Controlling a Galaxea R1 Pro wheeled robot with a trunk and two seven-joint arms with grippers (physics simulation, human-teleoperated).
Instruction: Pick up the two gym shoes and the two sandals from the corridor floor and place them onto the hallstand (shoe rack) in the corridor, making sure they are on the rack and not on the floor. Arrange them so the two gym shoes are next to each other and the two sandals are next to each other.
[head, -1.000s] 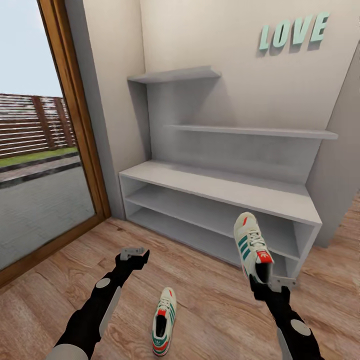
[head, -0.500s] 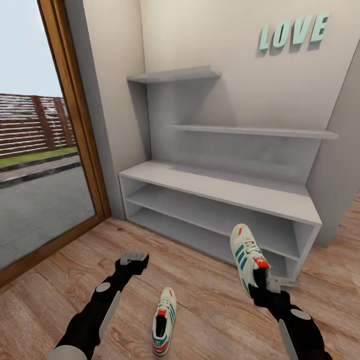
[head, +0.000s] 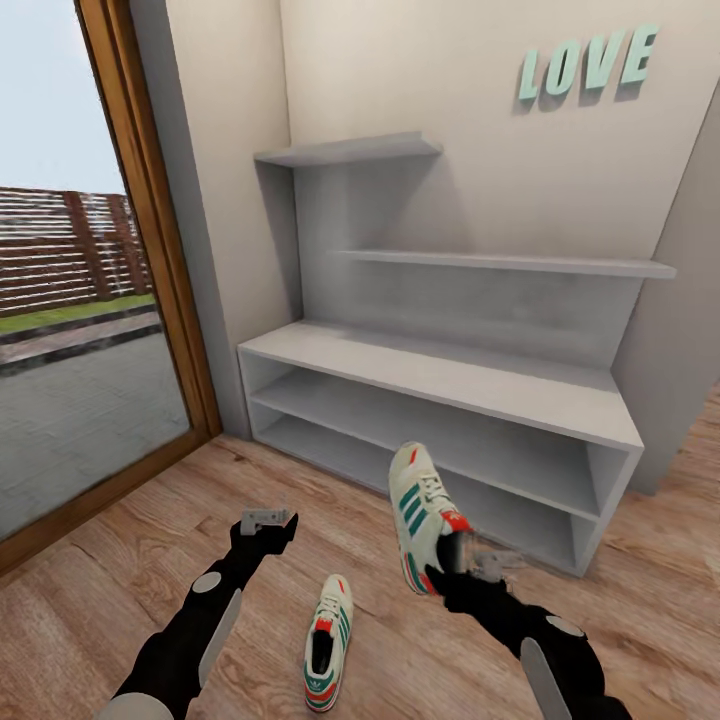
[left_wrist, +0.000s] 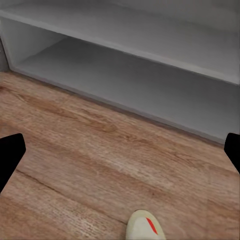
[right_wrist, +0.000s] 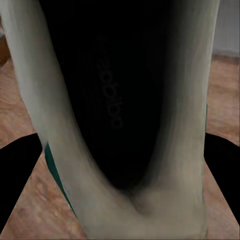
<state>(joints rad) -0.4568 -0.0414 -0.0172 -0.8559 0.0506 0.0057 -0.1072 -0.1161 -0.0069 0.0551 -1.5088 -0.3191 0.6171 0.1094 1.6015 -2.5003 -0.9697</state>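
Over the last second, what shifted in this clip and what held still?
The right end effector, still clamped on the held gym shoe, swung toward the robot's left and slightly lower, carrying the shoe from the hallstand's right end toward its middle, and the shoe tilted further. The left end effector, its fingers apart, barely moved. The second gym shoe stayed on the corridor floor; the hallstand and camera did not shift.
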